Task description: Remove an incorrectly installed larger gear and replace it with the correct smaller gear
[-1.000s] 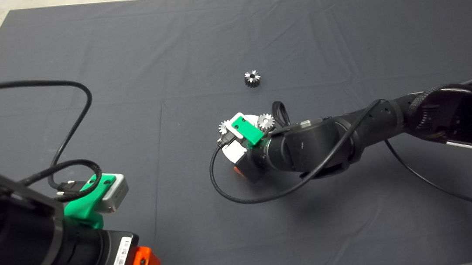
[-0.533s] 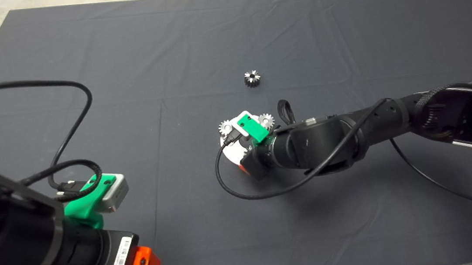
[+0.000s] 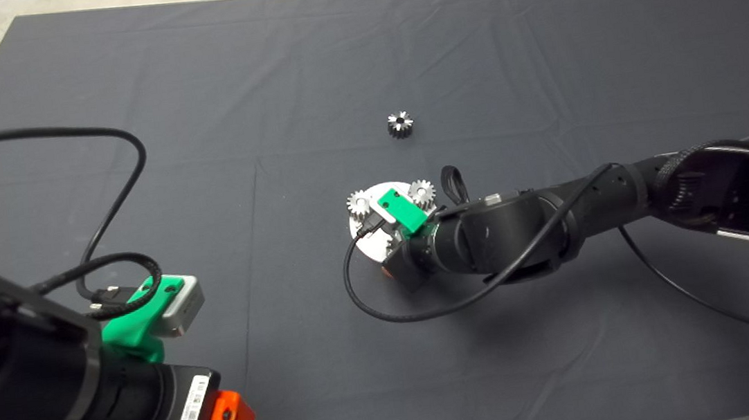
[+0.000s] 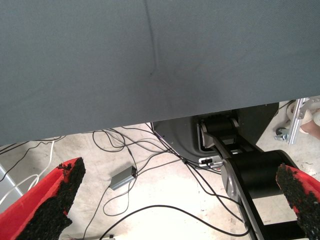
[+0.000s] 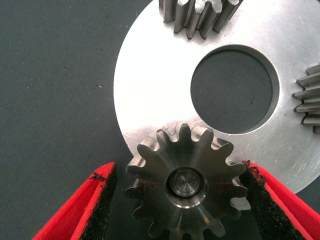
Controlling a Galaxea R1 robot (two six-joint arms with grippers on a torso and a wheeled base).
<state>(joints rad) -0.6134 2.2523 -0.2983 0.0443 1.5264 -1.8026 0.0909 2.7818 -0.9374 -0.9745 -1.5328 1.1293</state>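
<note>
Head view, looking down on a tabletop covered by a dark mat (image 3: 123, 69). At the lower left edge the left gripper (image 4: 175, 200) waits, parked; its wrist camera shows its jaws spread wide with nothing between them, above floor with cables beyond the mat's edge. Near the middle of the mat lies a round silver plate (image 3: 366, 228) with a large round hole, partly hidden under the right arm. Two pale silver gears stand on the plate's far side, one silver gear (image 3: 358, 203) toward the left and another silver gear (image 3: 422, 192) toward the right. Farther back on the mat, apart from the plate, sits the smaller gear (image 3: 400, 124), dark with a shiny top face. The right arm reaches in from the right edge, and the right gripper (image 5: 177, 200) hangs over the plate's near rim. Its wrist camera shows the larger gear (image 5: 185, 185) seated on a pin at the plate's edge, between the open jaws; the black pads (image 5: 102, 200) stand just beside its teeth, one on each side.
</note>
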